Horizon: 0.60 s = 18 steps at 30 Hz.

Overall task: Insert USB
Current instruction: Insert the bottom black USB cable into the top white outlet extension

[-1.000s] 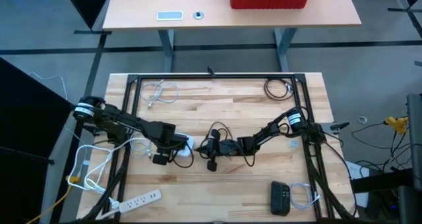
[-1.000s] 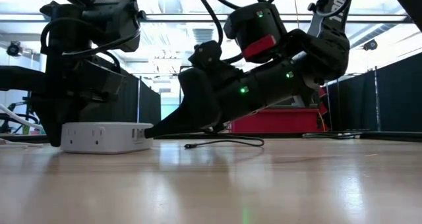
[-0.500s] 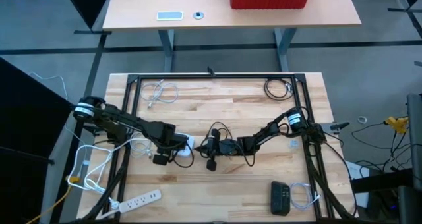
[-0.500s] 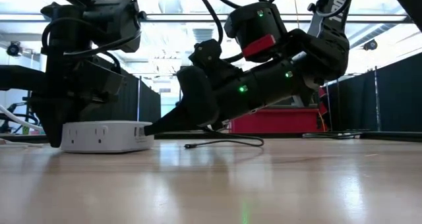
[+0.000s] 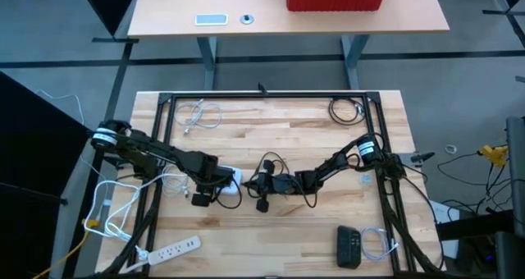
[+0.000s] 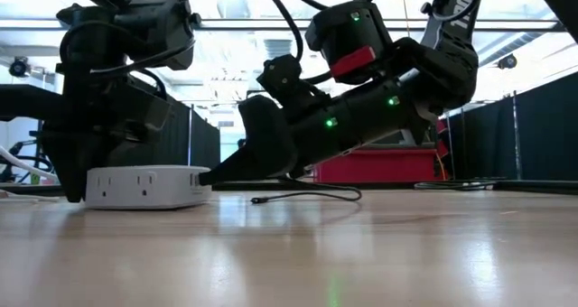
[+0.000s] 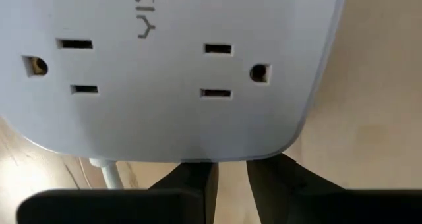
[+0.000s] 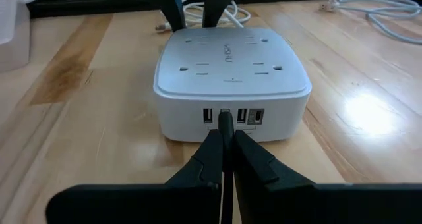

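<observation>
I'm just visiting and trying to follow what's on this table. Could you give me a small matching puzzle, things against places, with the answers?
Things:
1. charger
2. USB plug
3. black box
4. white power strip

Places:
A. near edge, left side
B. near edge, right side
C. between the two grippers
D. in the right gripper, at the charger's ports

Pairs: 1-C, 2-D, 3-B, 4-A

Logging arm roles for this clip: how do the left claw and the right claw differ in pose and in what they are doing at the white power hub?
The left claw stands at the back edge of the white rectangular power hub, bracing it; the right claw meets its front face. The left claw carries nothing; the right claw is shut on a thin dark USB plug at the front ports. In the low view the left claw stands steep, the right slants low. Both touch the hub.
</observation>
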{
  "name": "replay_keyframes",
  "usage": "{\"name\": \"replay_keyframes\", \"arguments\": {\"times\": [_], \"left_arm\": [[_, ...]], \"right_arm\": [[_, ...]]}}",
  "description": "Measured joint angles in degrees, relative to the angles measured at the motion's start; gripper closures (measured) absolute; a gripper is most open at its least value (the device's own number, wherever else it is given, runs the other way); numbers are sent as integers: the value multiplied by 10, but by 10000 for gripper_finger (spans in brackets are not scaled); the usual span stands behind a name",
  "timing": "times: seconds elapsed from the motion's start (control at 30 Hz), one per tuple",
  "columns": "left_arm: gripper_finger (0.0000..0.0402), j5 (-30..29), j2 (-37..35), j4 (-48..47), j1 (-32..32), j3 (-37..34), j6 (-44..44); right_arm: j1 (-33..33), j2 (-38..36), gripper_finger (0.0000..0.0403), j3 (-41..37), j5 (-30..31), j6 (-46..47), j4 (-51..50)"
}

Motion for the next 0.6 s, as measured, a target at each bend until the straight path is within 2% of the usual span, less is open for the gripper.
{"name": "replay_keyframes", "arguments": {"times": [0.13,0.37,0.6], "left_arm": [[338,2,0,-4,0,0,0],[338,1,0,-8,-2,0,19],[338,2,0,30,-2,3,32]], "right_arm": [[0,12,403,17,-19,-4,-1],[1,20,401,41,-16,-11,-41],[7,-23,327,33,-15,-38,-114]]}}
